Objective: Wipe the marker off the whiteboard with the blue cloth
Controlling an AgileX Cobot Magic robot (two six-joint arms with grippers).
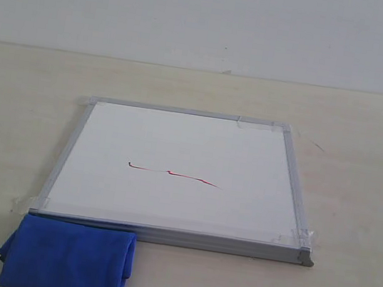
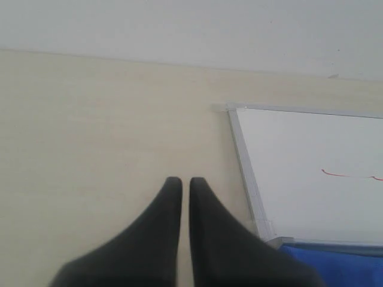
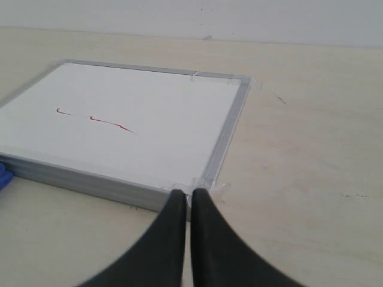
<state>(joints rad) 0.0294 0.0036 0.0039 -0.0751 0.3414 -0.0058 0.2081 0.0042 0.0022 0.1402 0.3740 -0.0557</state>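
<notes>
Tabletop (image 1: 354,211) in pale wood fills most of what you see, with a plain wall (image 1: 210,16) behind it. On it lies one whiteboard (image 1: 184,142), flat and wider than it is deep, with clear tape at its corners. One blue cloth (image 1: 66,258) sits folded at the board's near left corner and touches the frame. Its long side runs left to right along the board's near edge.

The marker line (image 1: 172,174) is the only stroke on the board. It sits about mid-board and runs left to right, roughly in line with the near edge. Its left end starts with a small hook. Its right end thins out and dips slightly toward you.

The exterior view gives you the whole board and the whole cloth, but neither gripper. The left wrist view shows only the board's left part, the start of the red line and a strip of the cloth. The right wrist view shows the full line and most of the board, but only a sliver of blue.

You have two grippers. The left gripper (image 2: 185,182) is over bare table beside the board's left edge, its fingers nearly pressed together and holding nothing. The right gripper (image 3: 190,194) is at the board's near right corner, its fingers likewise together and empty.
</notes>
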